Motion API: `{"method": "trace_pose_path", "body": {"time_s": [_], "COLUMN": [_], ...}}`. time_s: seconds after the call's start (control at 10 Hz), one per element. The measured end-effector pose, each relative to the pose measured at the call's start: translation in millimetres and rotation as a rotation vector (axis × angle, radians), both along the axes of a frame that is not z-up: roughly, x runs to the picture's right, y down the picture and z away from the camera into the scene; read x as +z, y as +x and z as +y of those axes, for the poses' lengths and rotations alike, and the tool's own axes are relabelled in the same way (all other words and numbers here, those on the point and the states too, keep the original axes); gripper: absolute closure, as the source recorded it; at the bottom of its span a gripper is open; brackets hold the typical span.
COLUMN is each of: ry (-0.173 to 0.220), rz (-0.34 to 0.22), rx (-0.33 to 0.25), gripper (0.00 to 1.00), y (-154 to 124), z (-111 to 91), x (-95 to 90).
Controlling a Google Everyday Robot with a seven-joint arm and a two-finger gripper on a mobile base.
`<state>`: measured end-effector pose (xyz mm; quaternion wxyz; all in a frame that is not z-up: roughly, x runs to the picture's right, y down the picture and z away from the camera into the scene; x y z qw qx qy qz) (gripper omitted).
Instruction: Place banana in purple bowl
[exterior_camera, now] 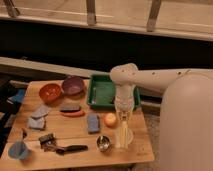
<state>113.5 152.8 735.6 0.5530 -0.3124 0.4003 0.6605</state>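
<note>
Here, the purple bowl (73,85) and the orange-red bowl (50,92) sit side by side at the table's (70,131) far left, bare inside, the green tray (102,93) to their right. The gripper (123,119) points down, clamped on the top end of the banana (122,135), slim and pale yellow, standing near the table's right front edge, a round orange fruit (110,119) just beside it.

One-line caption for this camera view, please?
Gripper shut on the banana at front right of the table; purple bowl sits back left.
</note>
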Motion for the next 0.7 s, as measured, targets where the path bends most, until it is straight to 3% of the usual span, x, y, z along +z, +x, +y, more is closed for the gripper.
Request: {"method": "trace_pose_path", "body": {"time_s": [0.3, 0.6, 0.7], "ry": [0.098, 0.255, 0.334], "rz": [0.035, 0.084, 0.094], "rx": [-0.015, -0.033, -0.039], "gripper": [1.00, 1.00, 1.00], "y": [14, 32, 35], "z": [-46, -120, -150], "x": [-13.7, -41.1, -43.7]}}
